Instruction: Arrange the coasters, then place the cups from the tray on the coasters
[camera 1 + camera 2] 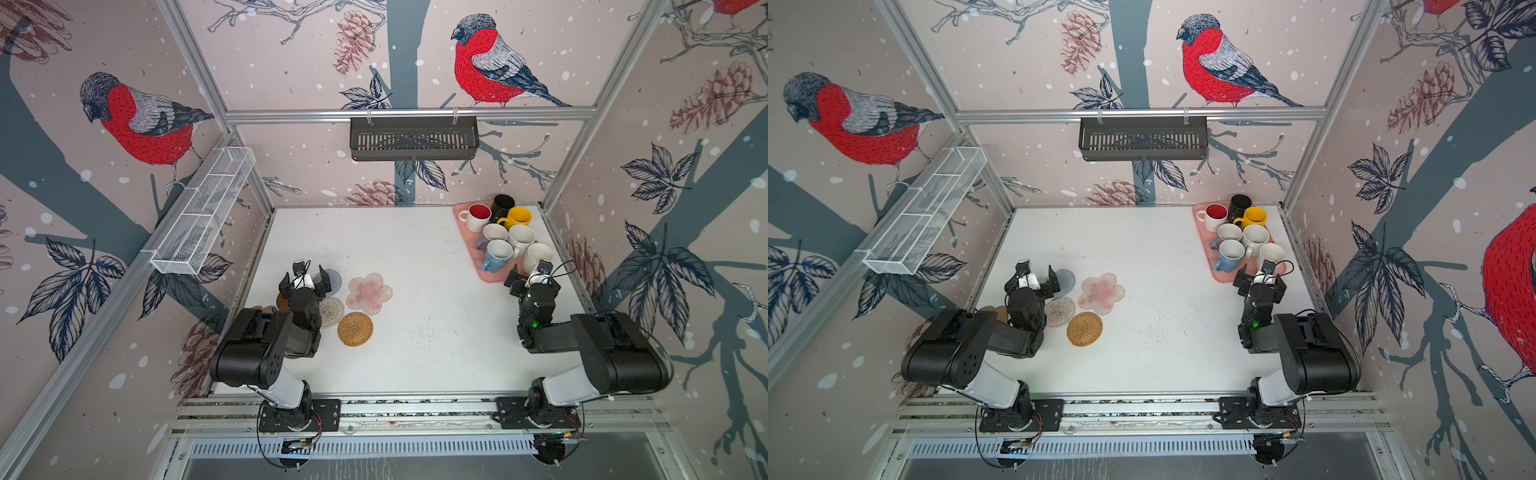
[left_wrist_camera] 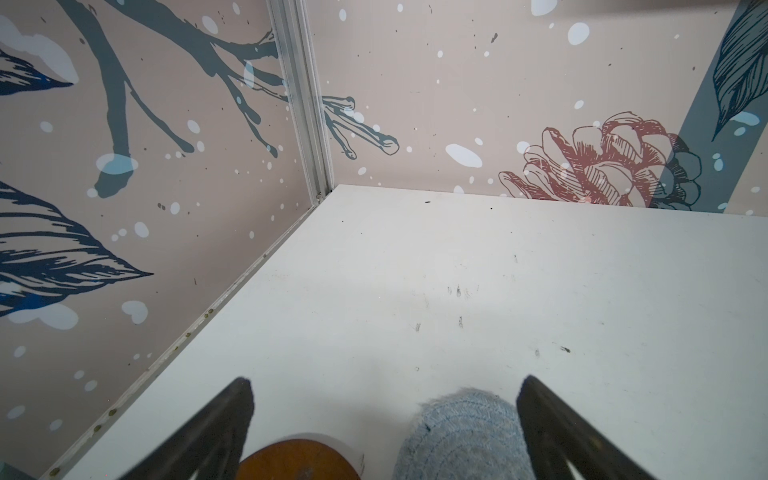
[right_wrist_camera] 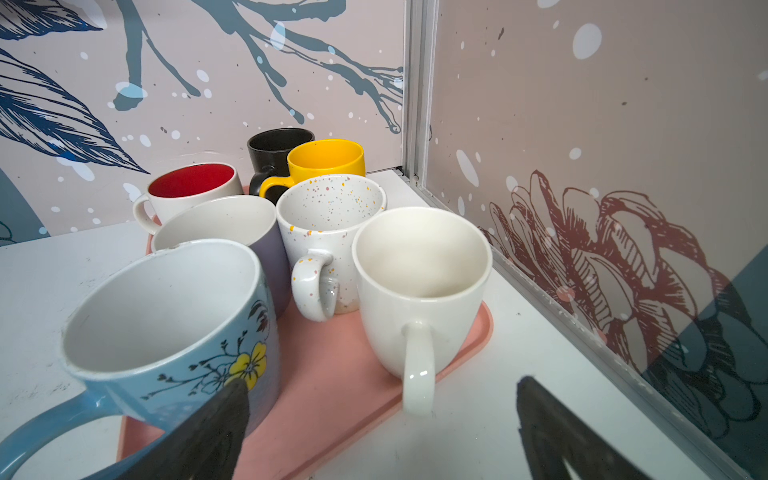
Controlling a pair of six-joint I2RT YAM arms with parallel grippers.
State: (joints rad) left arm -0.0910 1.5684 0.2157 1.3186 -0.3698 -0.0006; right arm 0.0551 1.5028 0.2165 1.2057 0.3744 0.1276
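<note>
Several coasters lie at the table's left: grey-blue woven round (image 1: 333, 279), translucent pink flower (image 1: 369, 292), beige woven round (image 1: 331, 309), tan wicker round (image 1: 355, 328), and a brown disc (image 1: 282, 302) partly under the arm. My left gripper (image 1: 305, 282) hangs open above the grey-blue round (image 2: 461, 436) and the brown disc (image 2: 297, 459), holding nothing. The salmon tray (image 1: 462, 217) at the back right carries several cups, among them red-inside (image 1: 478, 214), black (image 1: 502, 204), yellow (image 1: 517, 217), light blue (image 3: 166, 316) and cream (image 3: 419, 282). My right gripper (image 3: 382, 386) stands open at the tray's near edge (image 3: 332, 374), empty.
A white wire rack (image 1: 203, 212) hangs on the left wall and a dark slotted basket (image 1: 413, 139) on the back wall. The right wall's rail (image 3: 582, 332) runs close beside the tray. Both arm bases sit on the front rail.
</note>
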